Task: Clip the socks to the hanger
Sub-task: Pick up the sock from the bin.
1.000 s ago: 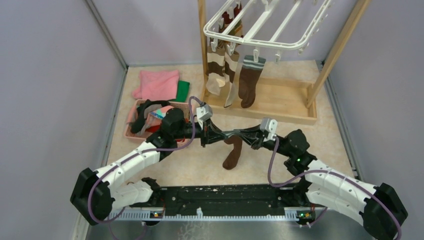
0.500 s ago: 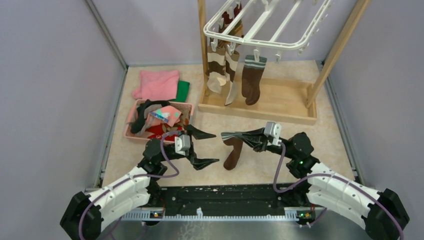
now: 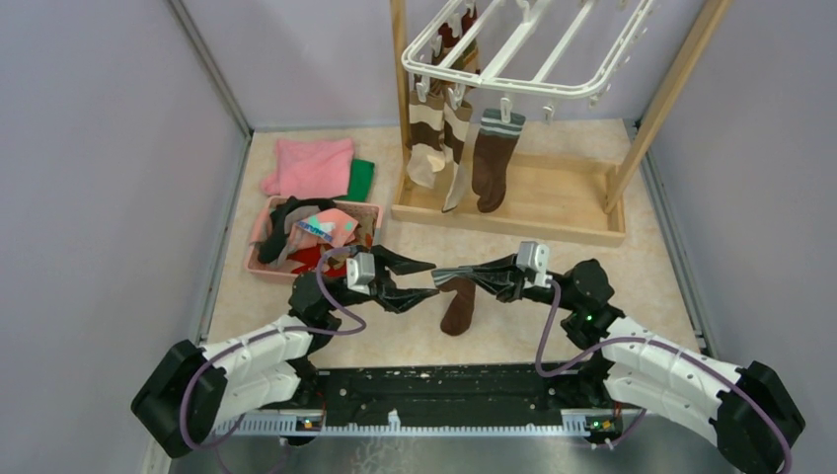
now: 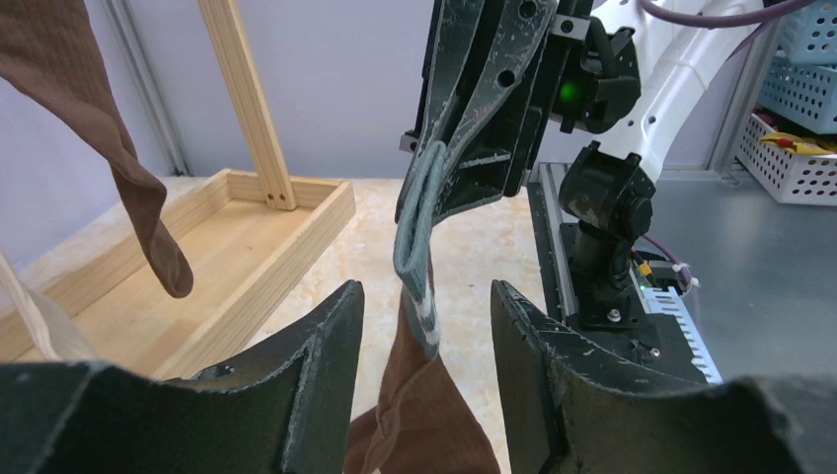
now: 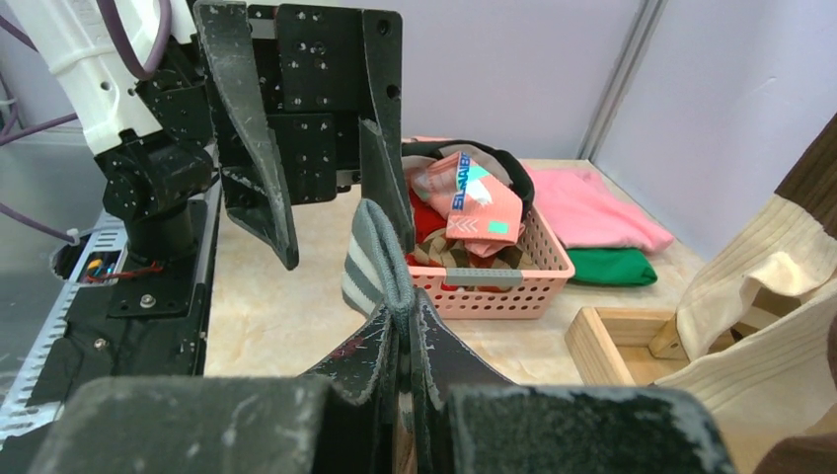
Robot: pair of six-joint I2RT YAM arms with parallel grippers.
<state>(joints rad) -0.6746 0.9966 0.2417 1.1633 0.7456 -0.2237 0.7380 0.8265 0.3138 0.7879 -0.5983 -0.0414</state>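
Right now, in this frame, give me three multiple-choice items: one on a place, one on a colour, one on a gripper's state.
1. Where is the pink basket?
A) inside the wooden frame
B) against the right wall
C) next to the pink cloth

2. What colour is the smaller cloth beside the pink cloth?
A) blue
B) green
C) yellow

3. How is the left gripper?
A) open, fingers astride the held sock at its cuff
B) shut on the cuff
C) shut on a clip

Answers:
1. C: the pink basket sits just in front of the pink cloth.
2. B: a green edge shows at its side.
3. A: the left wrist view shows a gap either side of the cuff, which the right gripper pinches.
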